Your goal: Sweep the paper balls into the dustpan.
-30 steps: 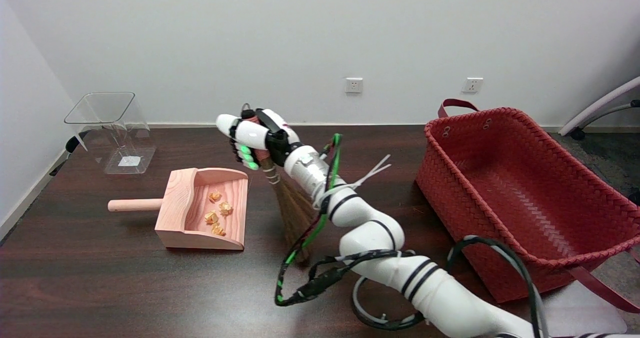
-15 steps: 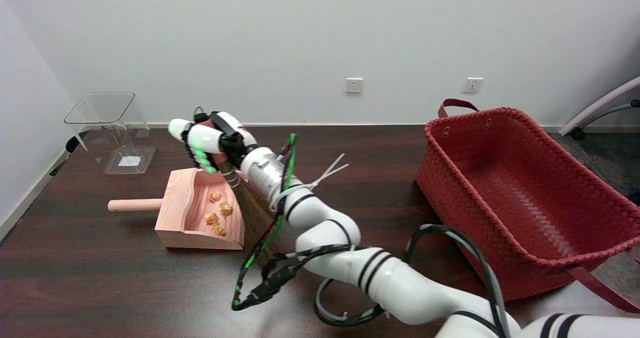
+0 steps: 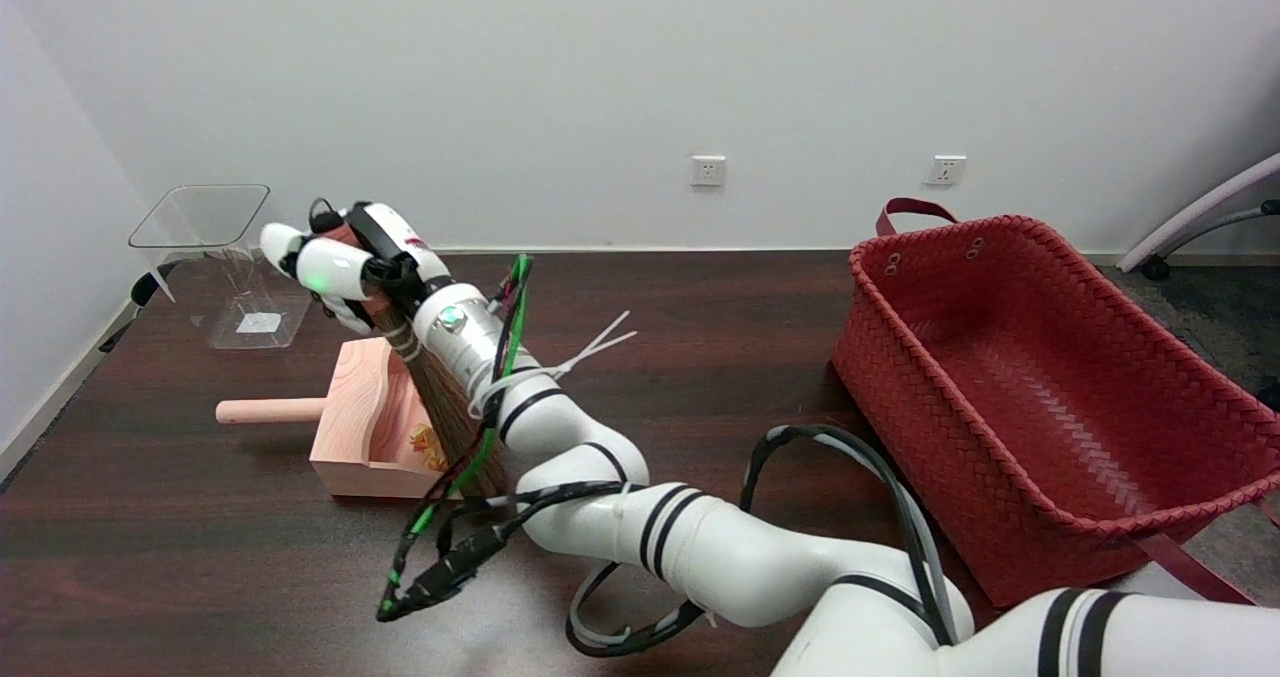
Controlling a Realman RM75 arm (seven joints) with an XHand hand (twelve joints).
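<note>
Right hand point(image 3: 340, 257) grips broom point(image 3: 445, 412), bristles over dustpan's right edge.

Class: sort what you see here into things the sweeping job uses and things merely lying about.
Used in the job: right hand gripping the broom; wooden dustpan; paper balls in it.

Lying about: red woven basket; clear plastic container; wall sockets.

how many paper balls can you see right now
1 for sure: an orange paper ball inside the wooden dustpan, peeking out beside the broom bristles. Others may be hidden behind the broom and arm.
</note>
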